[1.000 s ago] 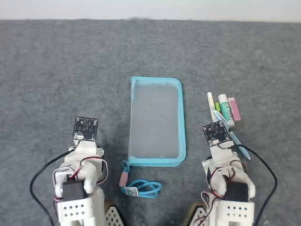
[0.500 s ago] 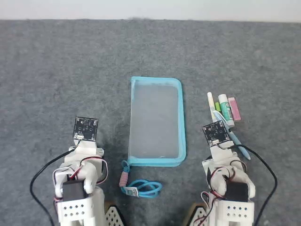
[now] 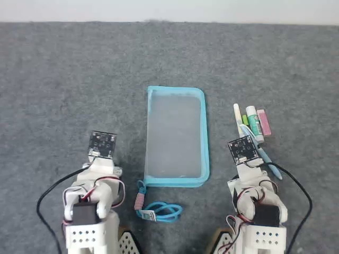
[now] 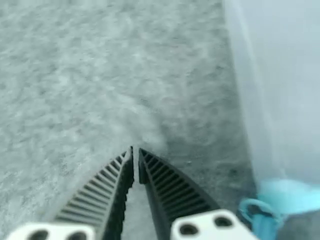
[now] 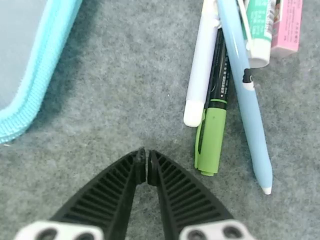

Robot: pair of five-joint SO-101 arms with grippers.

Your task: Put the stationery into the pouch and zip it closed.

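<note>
**A:** Where does the pouch sit?

**B:** The flat rectangular pouch of clear plastic with a turquoise zipper edge (image 3: 175, 132) lies on the grey felt-like table cover (image 3: 63, 69). It is between the two arms and a little ahead of them. I cannot tell whether its zipper is open.

**A:** And the stationery?

**B:** All of it is outside the pouch, bunched on the pouch's right side and apart from it. The slim white pen (image 5: 201, 65) lies nearest the pouch. A black marker with a green cap (image 5: 210, 140) touches that pen on the side away from the pouch. Next to the marker lies a long light blue pen (image 5: 243, 85). A white glue stick with a green label (image 5: 260, 25) and a pink eraser block (image 5: 289, 22) lie farthest from the pouch.

**A:** What about the grippers?

**B:** The left gripper (image 4: 136, 150) is off the pouch's left edge, near its nearer corner, over bare cover. Its black ribbed fingers meet at the tips and nothing is between them. The right gripper (image 5: 146, 152) is between the pouch's right edge and the pens. Its tips are pressed together too, and it is empty.

**A:** Anything else near the pouch?

**B:** A blue cord loop with a small pink tag (image 3: 158, 210) lies just off the pouch's near short edge, by its left corner.
</note>
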